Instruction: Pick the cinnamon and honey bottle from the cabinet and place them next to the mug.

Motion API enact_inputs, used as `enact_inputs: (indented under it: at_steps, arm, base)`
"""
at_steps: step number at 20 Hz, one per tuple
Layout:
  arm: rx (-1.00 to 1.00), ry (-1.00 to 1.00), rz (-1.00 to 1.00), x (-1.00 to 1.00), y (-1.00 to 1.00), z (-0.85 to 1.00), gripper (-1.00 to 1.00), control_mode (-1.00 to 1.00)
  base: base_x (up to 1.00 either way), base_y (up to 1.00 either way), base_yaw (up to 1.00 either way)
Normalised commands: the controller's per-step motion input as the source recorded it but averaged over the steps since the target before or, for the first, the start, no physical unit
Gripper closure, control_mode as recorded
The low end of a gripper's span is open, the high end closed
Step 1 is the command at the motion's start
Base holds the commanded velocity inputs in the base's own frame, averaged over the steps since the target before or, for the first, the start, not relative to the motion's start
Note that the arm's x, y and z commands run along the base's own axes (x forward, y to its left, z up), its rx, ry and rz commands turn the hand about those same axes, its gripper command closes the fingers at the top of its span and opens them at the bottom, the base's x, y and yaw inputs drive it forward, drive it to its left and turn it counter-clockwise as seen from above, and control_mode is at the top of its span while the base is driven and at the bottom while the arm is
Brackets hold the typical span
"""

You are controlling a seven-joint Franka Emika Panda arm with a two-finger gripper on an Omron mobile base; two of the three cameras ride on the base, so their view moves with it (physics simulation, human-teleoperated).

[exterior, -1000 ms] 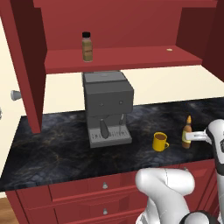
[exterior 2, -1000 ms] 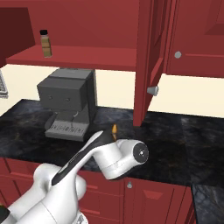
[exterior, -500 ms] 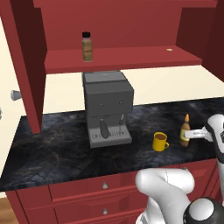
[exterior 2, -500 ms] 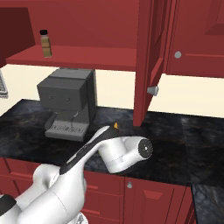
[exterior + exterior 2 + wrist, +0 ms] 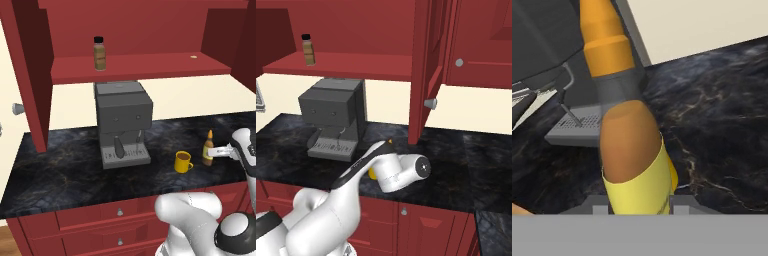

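The cabinet (image 5: 125,65) is hanging open above the black counter (image 5: 65,165), and the cinnamon (image 5: 100,53) is still waiting upright on its shelf, well apart from the work below; the grey coffee machine (image 5: 122,122) is sitting under that shelf. The arm is reaching over the counter's right part, and the gripper (image 5: 216,151) is clamping the honey bottle (image 5: 208,148) by its lower body, the bottle standing upright, its base at or just above the stone; I cannot tell which. It is sitting near the mug (image 5: 183,162), to that mug's right, with a small gap. In the hand view the bottle (image 5: 632,150) is filling the space between the fingertips. I judge the honey's placing is being finished; next the jaws need parting, the hand withdrawing without tipping the bottle, then climbing to the shelf for the cinnamon.
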Motion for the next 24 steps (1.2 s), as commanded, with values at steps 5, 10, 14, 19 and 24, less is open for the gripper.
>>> enact_inputs:
  at_steps: [5, 10, 14, 19, 24]
  arm:
    - [0.00, -0.02, 0.00, 0.22, 0.00, -0.19, 1.00, -1.00]
    - [0.00, -0.01, 0.00, 0.17, 0.00, -0.25, 1.00, -1.00]
    - [0.00, 0.00, 0.00, 0.01, 0.00, -0.30, 1.00, -1.00]
    - [0.00, 0.00, 0.00, 0.00, 0.00, -0.14, 1.00, -1.00]
    - [0.00, -0.04, 0.00, 0.00, 0.00, -0.02, 1.00, -1.00]
  base:
    - [0.00, 0.00, 0.00]
    - [0.00, 0.00, 0.00]
    - [0.00, 0.00, 0.00]
    - [0.00, 0.00, 0.00]
    - [0.00, 0.00, 0.00]
